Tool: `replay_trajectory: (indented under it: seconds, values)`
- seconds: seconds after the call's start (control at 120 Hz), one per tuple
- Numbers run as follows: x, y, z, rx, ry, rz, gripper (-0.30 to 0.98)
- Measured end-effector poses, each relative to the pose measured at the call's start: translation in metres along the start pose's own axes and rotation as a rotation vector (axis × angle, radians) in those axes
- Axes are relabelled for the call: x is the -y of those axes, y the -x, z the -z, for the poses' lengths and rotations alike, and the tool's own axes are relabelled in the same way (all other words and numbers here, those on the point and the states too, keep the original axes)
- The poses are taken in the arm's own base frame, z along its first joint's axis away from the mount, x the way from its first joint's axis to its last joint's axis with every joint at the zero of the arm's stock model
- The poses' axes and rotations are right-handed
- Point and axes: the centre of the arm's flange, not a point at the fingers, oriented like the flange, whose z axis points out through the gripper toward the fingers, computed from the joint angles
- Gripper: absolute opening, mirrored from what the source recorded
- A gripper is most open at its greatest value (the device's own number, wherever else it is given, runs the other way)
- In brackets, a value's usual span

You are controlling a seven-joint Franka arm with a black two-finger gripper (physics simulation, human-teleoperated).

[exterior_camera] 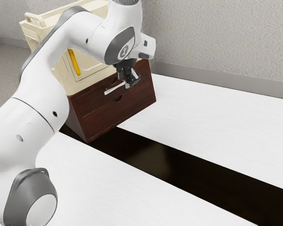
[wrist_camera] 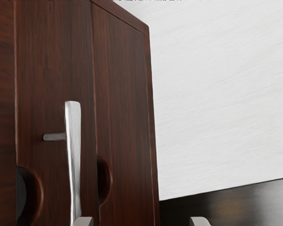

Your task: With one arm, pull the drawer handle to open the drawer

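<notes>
Your gripper (exterior_camera: 133, 81) is released and spread wide, near the silver handle (wrist_camera: 73, 150) of the wooden drawer unit (wrist_camera: 127, 94).

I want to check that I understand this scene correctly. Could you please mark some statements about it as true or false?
1. The silver handle is on the upper drawer. True.
2. The gripper is shut on the handle. False: its fingers stand apart, not closed on it.
3. The bar on the cream cabinet is blue. False: it is yellow.
4. A dark strip runs between white surfaces. True.
5. The lower drawer is pulled far out. False: its front sits in the wooden chest.
</notes>
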Motion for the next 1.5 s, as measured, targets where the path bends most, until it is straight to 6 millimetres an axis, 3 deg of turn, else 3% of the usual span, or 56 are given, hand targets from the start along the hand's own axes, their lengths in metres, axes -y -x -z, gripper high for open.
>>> replay_trajectory:
  seconds: [0.358, 0.592, 0.975, 1.142, 1.392, 1.5]
  values:
    - [0.032, 0.005, -0.037, -0.035, 0.005, -0.044, 0.2]
    - [0.039, 0.007, -0.056, -0.033, 0.014, -0.067, 0.19]
    - [0.043, 0.009, -0.073, -0.034, 0.046, -0.087, 0.18]
    - [0.043, 0.009, -0.078, -0.04, 0.07, -0.082, 0.06]
    - [0.031, 0.007, -0.088, -0.039, 0.131, -0.041, -0.06]
    - [0.019, 0.004, -0.083, -0.018, 0.113, -0.036, -0.08]
